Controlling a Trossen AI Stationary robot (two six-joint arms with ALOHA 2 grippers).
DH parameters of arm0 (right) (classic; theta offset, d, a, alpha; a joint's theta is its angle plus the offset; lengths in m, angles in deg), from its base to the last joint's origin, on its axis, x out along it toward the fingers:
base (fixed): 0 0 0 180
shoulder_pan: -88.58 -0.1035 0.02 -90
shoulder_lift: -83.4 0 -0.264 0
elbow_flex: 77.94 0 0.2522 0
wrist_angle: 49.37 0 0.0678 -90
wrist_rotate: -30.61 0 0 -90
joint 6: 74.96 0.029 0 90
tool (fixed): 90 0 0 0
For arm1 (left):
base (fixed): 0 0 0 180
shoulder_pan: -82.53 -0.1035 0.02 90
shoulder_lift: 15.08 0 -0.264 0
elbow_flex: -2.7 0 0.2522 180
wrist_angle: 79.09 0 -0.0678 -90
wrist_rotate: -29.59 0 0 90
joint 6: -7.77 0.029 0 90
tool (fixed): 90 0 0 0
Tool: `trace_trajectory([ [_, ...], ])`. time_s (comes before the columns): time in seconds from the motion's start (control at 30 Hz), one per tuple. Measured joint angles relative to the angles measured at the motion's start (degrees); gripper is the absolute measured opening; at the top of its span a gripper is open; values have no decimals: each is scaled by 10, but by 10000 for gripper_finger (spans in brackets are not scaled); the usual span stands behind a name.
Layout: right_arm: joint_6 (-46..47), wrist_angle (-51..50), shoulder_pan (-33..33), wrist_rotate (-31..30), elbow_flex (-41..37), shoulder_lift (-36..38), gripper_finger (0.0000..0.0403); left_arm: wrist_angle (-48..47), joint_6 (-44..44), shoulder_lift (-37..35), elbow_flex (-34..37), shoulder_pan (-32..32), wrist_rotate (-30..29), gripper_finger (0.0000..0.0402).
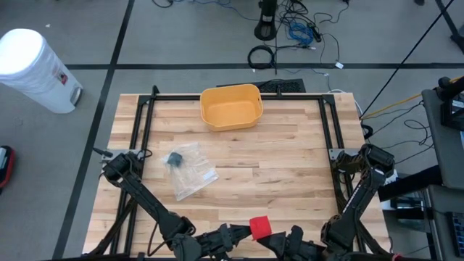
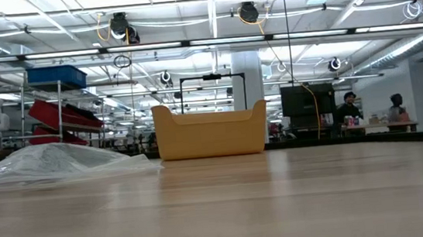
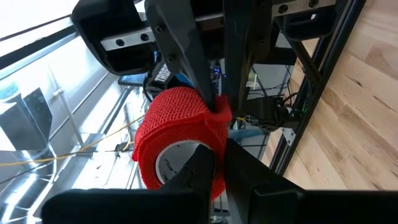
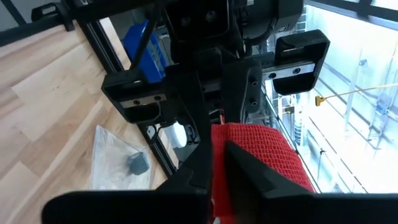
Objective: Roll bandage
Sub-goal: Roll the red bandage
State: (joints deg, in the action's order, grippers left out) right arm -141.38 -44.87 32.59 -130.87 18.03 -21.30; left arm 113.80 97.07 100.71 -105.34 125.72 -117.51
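A red bandage roll (image 1: 260, 227) with a white core hangs in the air over the table's near edge, between my two grippers. My left gripper (image 3: 221, 152) comes at it from the left and is shut on the roll. My right gripper (image 4: 217, 149) comes from the right and is shut on the red bandage. In the left wrist view the right gripper (image 3: 214, 106) shows beyond the roll. The low view shows neither gripper nor the roll. My left gripper pinches the roll's wound wall (image 3: 214, 177). One finger (image 3: 198, 167) lies over the white core's opening and the other finger (image 3: 252, 177) is outside. The fingers come level from the table's left. The roll is lifted clear of the table. My right gripper pinches a raised flap of the red bandage (image 3: 219, 115) at the roll's outer wrap between its two fingers. It comes level from the table's right, opposite the left gripper. In its own view the red cloth (image 4: 249, 140) fills the gap between the fingers.
A yellow bin (image 1: 230, 106) stands at the table's far middle. A clear plastic bag (image 1: 190, 171) with a small dark object (image 1: 174, 159) lies left of centre. Black frame rails (image 1: 145, 138) run along the table's left, right and far sides. A white bucket (image 1: 32, 69) stands on the floor.
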Motion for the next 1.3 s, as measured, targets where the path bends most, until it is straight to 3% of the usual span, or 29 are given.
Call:
trace_trajectory([
  [1.0, 28, -9, -10, -4, 0, 2, 43, -2, 15, 0, 0, 4, -13, 27],
  [1.3, 29, 9, -15, 71, 0, 2, 43, -2, 15, 0, 0, 4, -15, 27],
])
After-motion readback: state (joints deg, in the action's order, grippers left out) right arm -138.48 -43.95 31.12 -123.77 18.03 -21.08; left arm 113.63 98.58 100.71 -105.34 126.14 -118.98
